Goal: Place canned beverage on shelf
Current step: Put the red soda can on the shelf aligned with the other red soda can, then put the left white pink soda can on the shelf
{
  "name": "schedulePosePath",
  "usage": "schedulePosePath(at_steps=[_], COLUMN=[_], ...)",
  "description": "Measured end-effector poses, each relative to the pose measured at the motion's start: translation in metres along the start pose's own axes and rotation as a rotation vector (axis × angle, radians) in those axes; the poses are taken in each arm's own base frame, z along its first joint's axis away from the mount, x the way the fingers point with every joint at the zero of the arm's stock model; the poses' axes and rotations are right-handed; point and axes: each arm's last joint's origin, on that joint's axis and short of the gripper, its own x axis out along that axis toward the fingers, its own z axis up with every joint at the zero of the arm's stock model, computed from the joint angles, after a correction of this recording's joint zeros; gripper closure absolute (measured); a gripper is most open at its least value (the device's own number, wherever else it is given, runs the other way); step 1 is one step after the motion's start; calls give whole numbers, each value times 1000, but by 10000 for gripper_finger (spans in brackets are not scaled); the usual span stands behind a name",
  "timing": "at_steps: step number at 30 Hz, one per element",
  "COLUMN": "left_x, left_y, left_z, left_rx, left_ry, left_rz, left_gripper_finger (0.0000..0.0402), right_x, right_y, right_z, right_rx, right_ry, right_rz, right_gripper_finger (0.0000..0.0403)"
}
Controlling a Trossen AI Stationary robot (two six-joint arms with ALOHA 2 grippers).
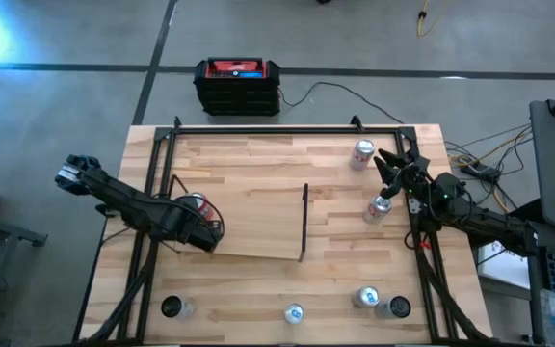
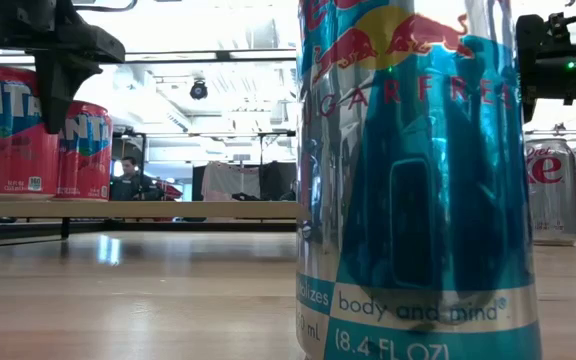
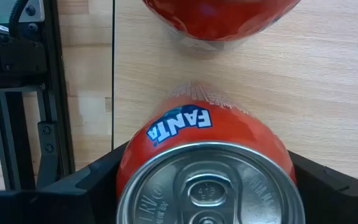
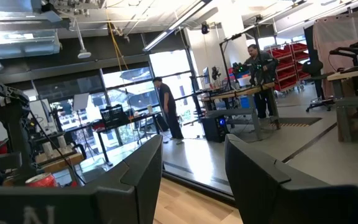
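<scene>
Left claw (image 1: 203, 231) grips red Fanta can (image 3: 207, 168) on shelf (image 1: 258, 224).

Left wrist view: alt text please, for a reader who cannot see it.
A red Fanta can, seen from above, sits between the left gripper fingers over the pale wooden shelf. A second red can stands just beyond it on the shelf.

An upright red Fanta can (image 3: 207, 171) stands on the shelf (image 1: 258, 226), a pale wooden board with a black upright bar (image 1: 303, 223) along one short edge. A second red can (image 3: 219, 18) stands just beside it, also on the shelf.
</scene>
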Motion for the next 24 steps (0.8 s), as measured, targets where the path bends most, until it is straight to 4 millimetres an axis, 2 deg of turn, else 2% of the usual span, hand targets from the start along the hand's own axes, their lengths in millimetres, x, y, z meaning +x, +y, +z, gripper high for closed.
schedulePosePath(at_steps=[8, 15, 24], left_x=[1, 1, -13], left_y=[0, 1, -1], left_z=[0, -1, -2], left_rx=[0, 0, -6], left_ry=[-6, 24, 114], left_rz=[4, 9, -9], left_gripper_finger=[63, 46, 34], right_x=[0, 0, 0], right_y=[0, 0, 0], right_z=[0, 0, 0], right_rx=[0, 0, 0], right_ry=[0, 0, 0], right_rz=[0, 0, 0], right_gripper_finger=[245, 245, 245])
